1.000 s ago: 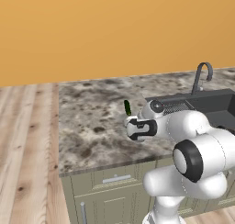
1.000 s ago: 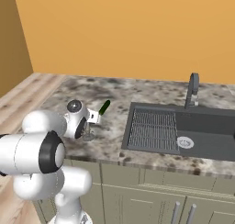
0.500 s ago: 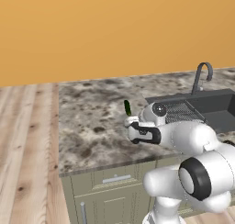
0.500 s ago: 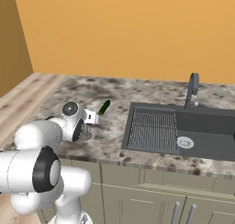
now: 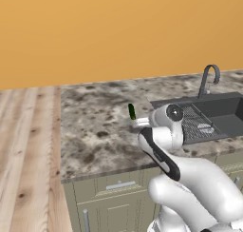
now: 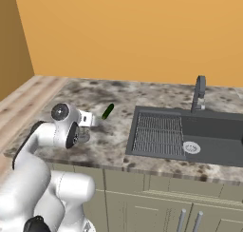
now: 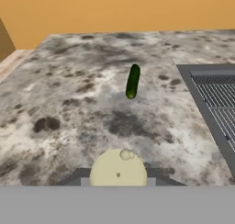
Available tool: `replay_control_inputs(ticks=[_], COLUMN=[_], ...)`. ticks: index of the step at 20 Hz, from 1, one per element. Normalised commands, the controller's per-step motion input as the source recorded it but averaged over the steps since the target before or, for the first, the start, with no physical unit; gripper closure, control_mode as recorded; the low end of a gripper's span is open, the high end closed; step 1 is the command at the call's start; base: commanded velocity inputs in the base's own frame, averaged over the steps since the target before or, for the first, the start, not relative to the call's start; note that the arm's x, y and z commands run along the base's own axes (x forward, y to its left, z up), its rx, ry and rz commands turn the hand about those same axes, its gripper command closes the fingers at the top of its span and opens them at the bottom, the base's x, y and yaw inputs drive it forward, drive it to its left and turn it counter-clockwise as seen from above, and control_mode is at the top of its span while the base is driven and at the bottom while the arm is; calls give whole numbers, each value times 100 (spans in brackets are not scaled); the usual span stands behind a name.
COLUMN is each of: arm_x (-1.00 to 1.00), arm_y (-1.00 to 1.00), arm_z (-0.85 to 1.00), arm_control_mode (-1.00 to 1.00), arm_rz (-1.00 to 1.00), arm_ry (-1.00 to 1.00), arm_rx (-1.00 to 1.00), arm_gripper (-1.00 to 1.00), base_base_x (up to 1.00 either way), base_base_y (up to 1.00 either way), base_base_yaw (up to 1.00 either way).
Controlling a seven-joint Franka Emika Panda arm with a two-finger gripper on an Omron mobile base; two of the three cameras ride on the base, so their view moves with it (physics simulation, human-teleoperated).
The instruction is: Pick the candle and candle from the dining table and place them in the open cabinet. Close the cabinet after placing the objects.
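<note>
In the hand view a short cream candle (image 7: 118, 170) sits between my fingertips (image 7: 83, 181), seen from its round top. My gripper (image 7: 117, 182) is shut on it, just above the dining table's mottled stone top (image 7: 69, 90). In the left base view the gripper (image 5: 141, 124) hangs over the table (image 5: 90, 131) left of the sink. In the right base view the gripper (image 6: 89, 120) is near the table's (image 6: 114, 148) left front. The cabinet is beneath the stone top.
A dark green cucumber (image 7: 132, 81) (image 5: 131, 111) (image 6: 107, 111) lies on the stone just ahead of the gripper. To the right are the dark sink (image 5: 223, 114) (image 6: 204, 133) with its ribbed drain rack (image 7: 215, 99) and a curved grey faucet (image 5: 209, 79) (image 6: 199, 91). Wooden floor (image 5: 23, 155) lies left of the table.
The arm's elbow has swung down and round beneath the hand. The hand itself has stayed near the cucumber, rising slightly, with its grip unchanged.
</note>
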Motion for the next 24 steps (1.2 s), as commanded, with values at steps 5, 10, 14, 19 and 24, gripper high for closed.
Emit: replay_control_inputs(ticks=[5, 10, 14, 19, 24], arm_x=[-60, -64, -52, -45, -60], arm_y=[0, 0, 0, 0, 0], arm_z=[47, 18, 20, 31, 13], arm_control_mode=[-100, -100, -100, -100, -100], arm_rz=[-6, -3, -1, 0, 0], arm_ry=[0, -1, 0, 0, -1], arm_rx=[0, 0, 2, 3, 1], arm_gripper=[100, 100, 100, 100, 100], base_base_x=[0, 0, 0, 0, 0], base_base_y=[0, 0, 0, 0, 0], base_base_yaw=[0, 0, 0, 0, 0])
